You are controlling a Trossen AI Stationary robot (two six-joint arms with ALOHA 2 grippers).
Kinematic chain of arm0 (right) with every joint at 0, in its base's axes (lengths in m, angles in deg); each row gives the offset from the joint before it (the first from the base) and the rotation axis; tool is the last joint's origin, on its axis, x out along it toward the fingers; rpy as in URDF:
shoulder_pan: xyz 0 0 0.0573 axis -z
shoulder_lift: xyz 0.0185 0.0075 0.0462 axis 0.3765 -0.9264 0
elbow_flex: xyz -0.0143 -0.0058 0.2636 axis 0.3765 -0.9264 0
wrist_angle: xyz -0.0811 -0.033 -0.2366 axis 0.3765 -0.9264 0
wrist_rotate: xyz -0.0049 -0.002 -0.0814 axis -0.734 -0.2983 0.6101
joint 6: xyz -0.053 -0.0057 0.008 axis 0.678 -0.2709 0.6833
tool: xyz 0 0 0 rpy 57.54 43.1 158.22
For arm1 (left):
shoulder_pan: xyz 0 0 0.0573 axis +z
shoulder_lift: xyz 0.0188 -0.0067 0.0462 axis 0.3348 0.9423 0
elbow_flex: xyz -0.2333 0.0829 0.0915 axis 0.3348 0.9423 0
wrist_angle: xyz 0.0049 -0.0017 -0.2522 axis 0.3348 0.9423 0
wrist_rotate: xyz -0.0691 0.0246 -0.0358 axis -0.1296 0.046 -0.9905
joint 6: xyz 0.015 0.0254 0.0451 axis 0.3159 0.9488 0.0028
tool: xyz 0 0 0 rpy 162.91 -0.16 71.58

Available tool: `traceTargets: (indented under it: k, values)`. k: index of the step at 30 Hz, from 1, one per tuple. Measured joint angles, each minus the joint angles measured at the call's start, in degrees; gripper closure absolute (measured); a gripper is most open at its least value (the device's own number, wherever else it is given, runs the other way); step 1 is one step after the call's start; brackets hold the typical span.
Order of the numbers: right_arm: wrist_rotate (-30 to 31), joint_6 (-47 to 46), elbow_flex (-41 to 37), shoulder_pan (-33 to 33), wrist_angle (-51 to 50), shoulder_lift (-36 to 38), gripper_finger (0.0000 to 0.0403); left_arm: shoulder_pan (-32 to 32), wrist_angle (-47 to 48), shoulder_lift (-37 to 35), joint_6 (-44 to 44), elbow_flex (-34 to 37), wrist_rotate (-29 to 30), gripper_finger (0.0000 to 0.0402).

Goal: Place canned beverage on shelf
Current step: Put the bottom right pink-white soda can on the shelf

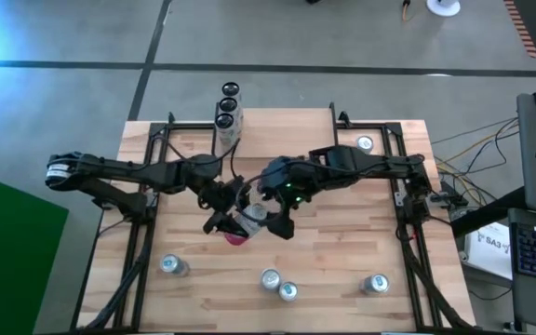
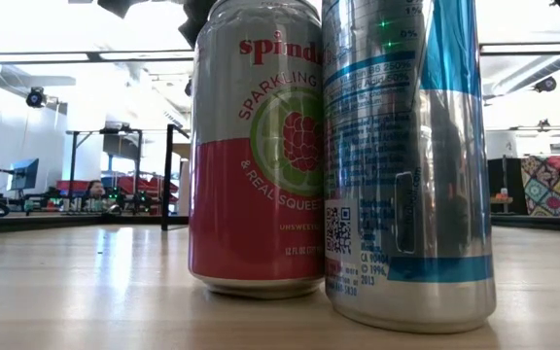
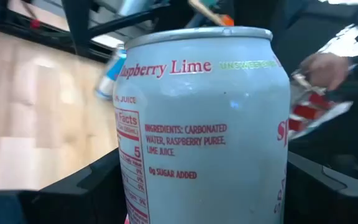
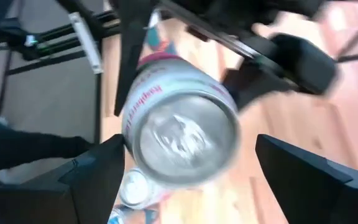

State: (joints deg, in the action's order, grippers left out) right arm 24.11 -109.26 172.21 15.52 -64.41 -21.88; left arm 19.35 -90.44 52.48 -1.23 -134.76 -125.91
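Observation:
A white-and-pink raspberry lime can is near the table's middle, between my two grippers. My left gripper is shut on it; the left wrist view shows the can's white side filling the space between the fingers. My right gripper is open just to the can's right. In the right wrist view the can's shiny end faces it, with its fingers standing wide on either side, apart from the can. I cannot make out the shelf in any view. My left gripper pinches the can's round side wall between its two fingers, which come from the table's left and lie across the can. The can is tilted, its silver end toward my right gripper and its pink end toward the near edge. It looks clear of the tabletop.
Loose cans stand near the table's near edge; two of them fill the low view. One can stands at the far right. Three cans line up at the far edge. Black frames run along both sides.

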Motion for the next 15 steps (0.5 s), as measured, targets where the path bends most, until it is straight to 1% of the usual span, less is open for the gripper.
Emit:
traceTargets:
  k: [3,9,11,15]
  values:
    - [4.43,-1.4,0.0,-0.29,-0.34,2.1,0.0059,-0.12,2.54,-1.5,3.41,0.0,3.34,0.0111]
    - [20.29,-4.03,-0.04,-1.99,-0.05,6.26,0.0058,-0.12,2.63,-5.22,8.52,0.0,10.95,0.0111]
    - [23.42,-4.82,-0.23,-2.6,0.38,6.94,0.0058,-0.12,2.74,-6.58,9.91,0.0,14.07,0.0112]
    - [27.78,-6.33,-1.46,-4.09,1.85,7.77,0.0058,-0.12,2.52,-9.03,12.7,0.0,20.74,0.0112]
